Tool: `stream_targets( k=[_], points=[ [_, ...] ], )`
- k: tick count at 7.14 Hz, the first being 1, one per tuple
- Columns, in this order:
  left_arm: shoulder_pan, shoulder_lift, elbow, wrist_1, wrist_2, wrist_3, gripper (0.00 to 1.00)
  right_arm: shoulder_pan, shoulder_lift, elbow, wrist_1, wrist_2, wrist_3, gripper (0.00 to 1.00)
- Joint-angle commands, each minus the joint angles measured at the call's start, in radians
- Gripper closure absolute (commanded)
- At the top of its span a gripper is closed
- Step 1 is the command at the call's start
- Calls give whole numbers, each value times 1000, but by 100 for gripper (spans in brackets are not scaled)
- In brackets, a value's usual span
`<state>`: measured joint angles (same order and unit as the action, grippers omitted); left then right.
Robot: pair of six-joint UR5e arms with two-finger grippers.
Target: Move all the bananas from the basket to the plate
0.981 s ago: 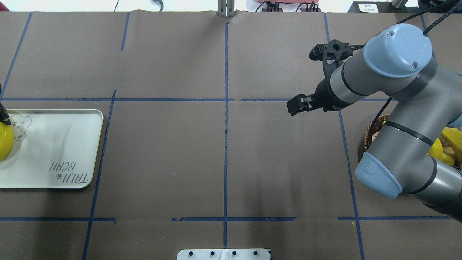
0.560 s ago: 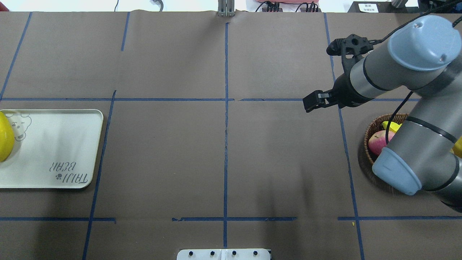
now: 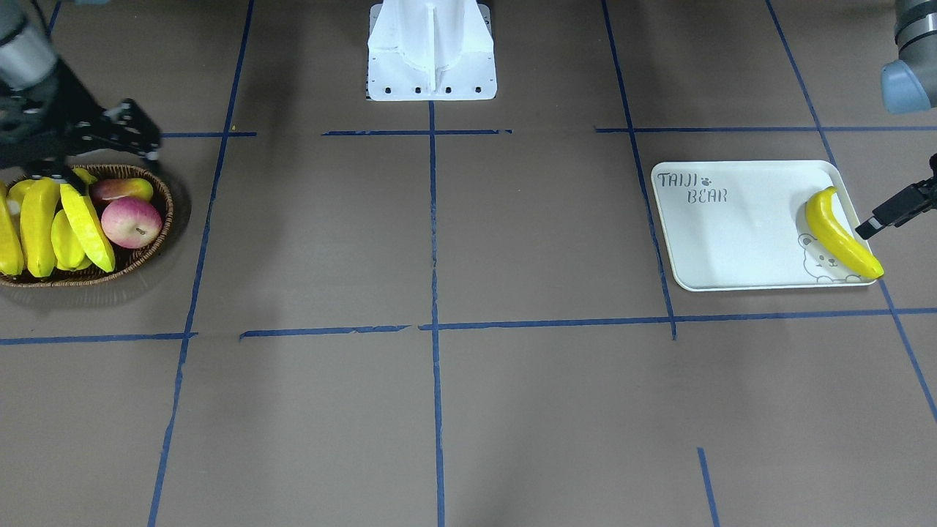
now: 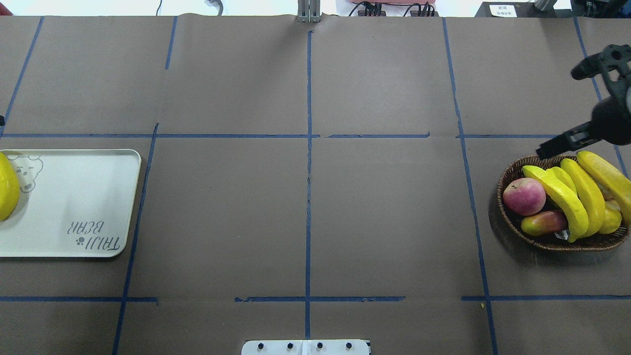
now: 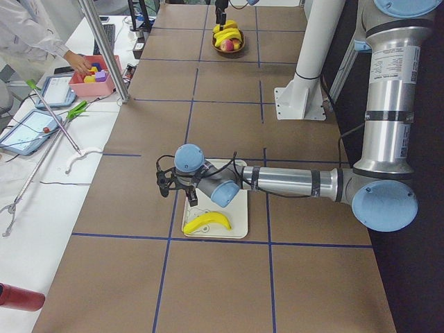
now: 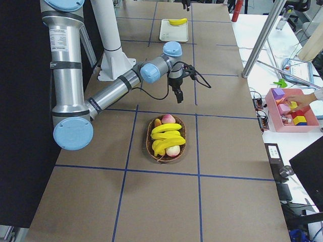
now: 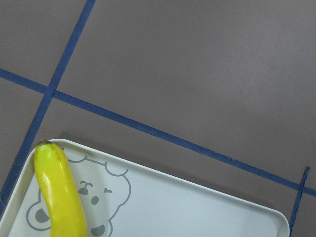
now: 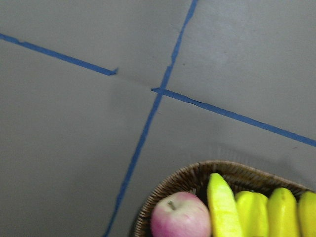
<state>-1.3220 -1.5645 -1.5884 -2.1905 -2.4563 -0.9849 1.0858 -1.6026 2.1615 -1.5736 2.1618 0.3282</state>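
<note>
The wicker basket point(image 4: 542, 242) stands at the right and holds three bananas point(image 4: 559, 195) side by side; it also shows in the front view point(image 3: 170, 212). My right gripper point(image 4: 542, 150) hangs over the basket's far rim, open and empty, above the banana tips point(image 3: 47, 176). The right wrist view shows the basket rim point(image 8: 182, 185) below. The fourth banana point(image 3: 838, 234) lies across the bear drawing on the white plate point(image 3: 732, 234), at the far left of the overhead view point(image 4: 74, 197). My left gripper point(image 3: 875, 219) is raised well clear of that banana, open, holding nothing.
A red apple point(image 4: 523, 195), a red-yellow fruit point(image 4: 543, 222) and a small round yellow fruit point(image 4: 611, 219) share the basket. The white robot base point(image 3: 432, 51) stands at the table's near-robot edge. Blue tape lines cross the brown table between basket and plate.
My right arm has swung right from mid-table, uncovering the basket; its gripper now hangs at the basket's far rim. My left gripper has drawn back from the banana on the plate.
</note>
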Motion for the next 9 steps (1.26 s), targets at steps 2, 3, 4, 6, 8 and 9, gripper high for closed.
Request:
stream_targets(
  k=[2,3,4,6,8,9],
  points=[
    [0,1,-5,0,-3,0,0,114,-184,-12,26,-52,-337,1],
    [0,1,-5,0,-3,0,0,111,-241,-37,115,-100,-333,1],
    [0,3,-5,0,-4,0,0,108,-255,-120,251,-96,-283,1],
    [0,3,-7,0,-6,0,0,9,-283,-198,396,-102,-163,1],
    [0,3,-4,0,-6,0,0,-35,-305,-203,403,-111,-162,2],
    [0,3,-4,0,-4,0,0,-43,-322,-207,403,-147,-200,3]
  ],
)
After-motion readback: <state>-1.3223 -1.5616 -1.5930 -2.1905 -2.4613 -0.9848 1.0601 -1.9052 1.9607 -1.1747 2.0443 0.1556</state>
